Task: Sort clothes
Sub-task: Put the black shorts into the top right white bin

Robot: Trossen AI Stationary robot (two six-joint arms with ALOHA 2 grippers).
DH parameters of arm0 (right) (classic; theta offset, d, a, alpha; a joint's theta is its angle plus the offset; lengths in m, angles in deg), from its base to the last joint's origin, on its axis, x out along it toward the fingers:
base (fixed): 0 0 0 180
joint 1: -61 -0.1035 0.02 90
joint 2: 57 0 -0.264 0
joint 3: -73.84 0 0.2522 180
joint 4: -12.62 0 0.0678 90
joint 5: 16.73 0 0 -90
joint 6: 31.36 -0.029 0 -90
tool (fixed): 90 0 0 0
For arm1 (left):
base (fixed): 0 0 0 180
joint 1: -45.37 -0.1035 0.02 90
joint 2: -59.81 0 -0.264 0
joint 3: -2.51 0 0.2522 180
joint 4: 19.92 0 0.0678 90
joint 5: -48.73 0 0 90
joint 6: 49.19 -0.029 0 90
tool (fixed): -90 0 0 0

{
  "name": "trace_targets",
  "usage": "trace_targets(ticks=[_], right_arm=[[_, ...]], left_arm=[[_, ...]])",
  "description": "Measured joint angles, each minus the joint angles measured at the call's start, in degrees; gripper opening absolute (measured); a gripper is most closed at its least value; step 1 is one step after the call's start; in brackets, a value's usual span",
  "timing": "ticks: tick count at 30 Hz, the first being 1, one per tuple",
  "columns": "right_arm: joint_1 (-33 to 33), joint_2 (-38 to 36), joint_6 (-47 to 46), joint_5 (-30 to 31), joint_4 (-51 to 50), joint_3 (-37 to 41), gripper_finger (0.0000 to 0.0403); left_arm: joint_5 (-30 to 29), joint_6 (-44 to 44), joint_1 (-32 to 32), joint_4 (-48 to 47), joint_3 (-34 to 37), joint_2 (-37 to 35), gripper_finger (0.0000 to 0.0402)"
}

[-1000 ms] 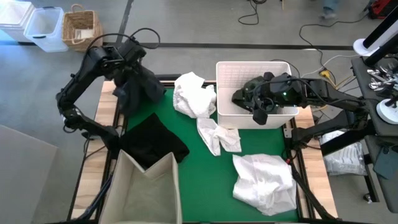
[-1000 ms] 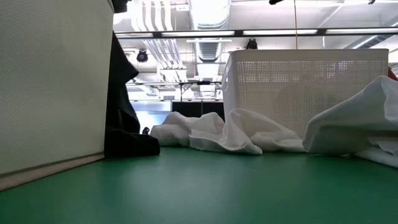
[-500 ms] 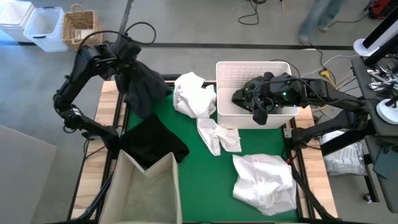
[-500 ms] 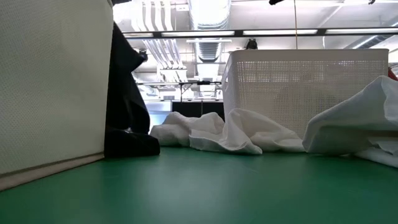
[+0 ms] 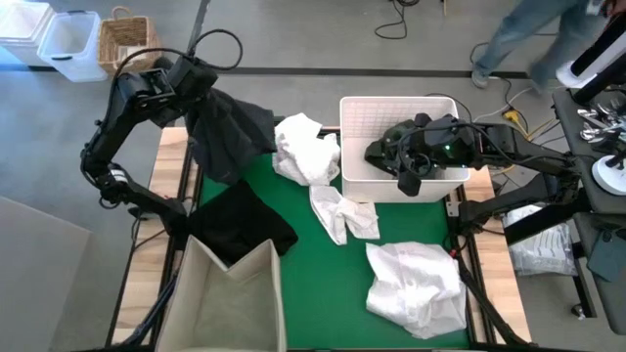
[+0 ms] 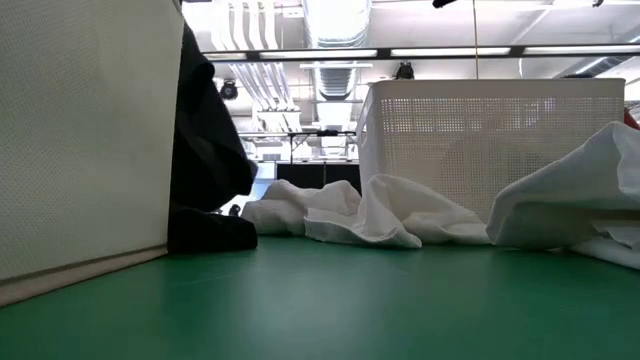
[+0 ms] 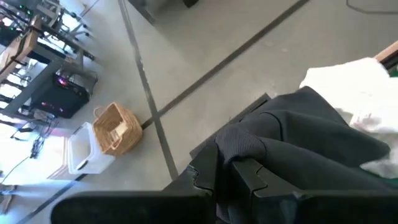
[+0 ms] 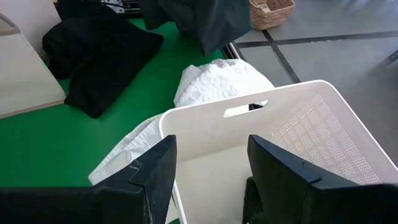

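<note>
My left gripper (image 5: 186,83) is up at the far left corner of the table, pinched tight on a dark garment (image 5: 227,132) that hangs off it, lifted clear, draping over the table's far left edge and green mat (image 5: 323,274). In the left wrist view the dark cloth (image 7: 292,149) bunches right at my fingers (image 7: 261,180). My right gripper (image 5: 406,174) hovers over the white basket (image 5: 367,112), fingers (image 8: 149,171) spread apart, nothing between them; something dark lies in the basket.

Around: a black garment (image 5: 240,220) lies flat on the mat's left side, touching the beige bin (image 5: 230,293) at the near left corner. One white garment (image 5: 305,147) sits crumpled just beside the basket's left wall, another small white one (image 5: 342,213) in front of the basket, a big white heap (image 5: 416,286) near the right front.

Low view: the bin wall (image 6: 85,130) blocks the left, the hanging dark cloth (image 6: 205,150) just past it; white cloth (image 6: 380,215) piled against the basket (image 6: 490,130).

Off the table: a wicker basket (image 5: 127,44) and a clear tub (image 5: 70,44) on the floor, a person's legs (image 5: 528,39) at far right.
</note>
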Motion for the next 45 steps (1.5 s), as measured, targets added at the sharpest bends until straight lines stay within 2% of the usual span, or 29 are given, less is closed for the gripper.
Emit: trace_targets(ticks=[14,20,29,34,45], right_arm=[[-0.01,0.0,0.03,0.0,0.07,0.0,0.0192],[0.0,0.0,1.17,0.01,0.54,0.0,0.0192],[0.01,0.0,1.55,0.0,1.11,0.02,0.0192],[0.1,0.0,3.63,0.02,2.43,0.02,0.0192],[0.12,-0.02,10.14,0.07,5.77,0.02,0.0192]], left_arm=[[0.13,-5.03,2.81,7.23,-5.6,0.13,0.0],[8.01,-7.4,3.08,12.33,-8.51,1.01,0.0],[8.51,-7.48,3.1,11.78,-11.46,3.04,0.0],[11.1,-8.5,3.12,14.48,-11.46,3.87,0.0],[10.56,-11.23,4.91,19.9,-15.84,6.44,0.0]])
